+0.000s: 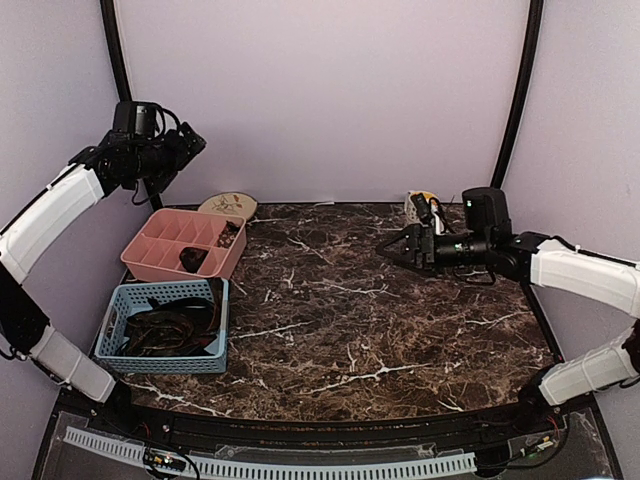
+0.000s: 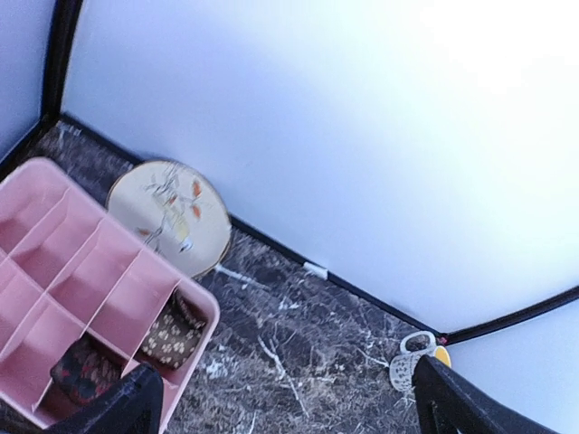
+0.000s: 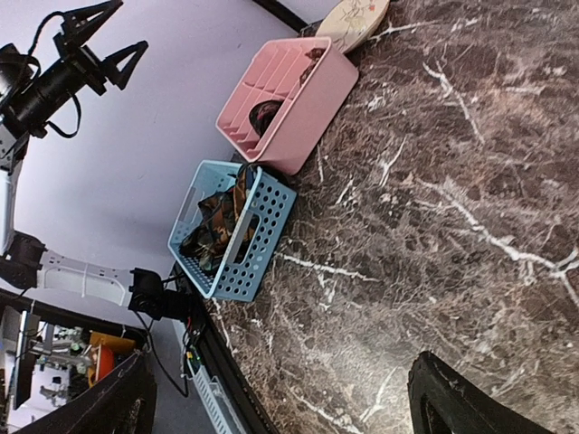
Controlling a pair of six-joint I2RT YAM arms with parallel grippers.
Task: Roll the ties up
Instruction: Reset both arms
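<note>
Dark marble with white veining makes up the counter [image 1: 340, 320], and the loose ties [image 1: 165, 328] lie tangled in a heap inside the blue basket [image 1: 160, 364] at the lower left of the top view. Two more sit coiled in the pink divided tray [image 1: 150, 262] just behind the basket, a brown patterned roll [image 2: 174, 333] and a dark reddish roll [image 2: 81, 375], each in its own compartment.

The left hand [image 1: 192, 148] hangs high at the upper left, well above the tray, with its fingers spread and nothing between them. The right hand [image 1: 388, 246] hovers over the right half of the counter, also spread wide and empty.

The step in hand looks like fetching the next tie from the basket. The heap is knotted together, so a pinch on one free end should serve better than a grab at the middle — a slow lift would let the others fall away. The bare centre of the counter seems the place to lay the tie flat. One hand could then pin the strip while the other rolls from an end.

A floral plate [image 1: 228, 206] lies behind the tray, and a small pale cup [image 2: 412, 357] stands at the back right. Both are well clear of that space.
</note>
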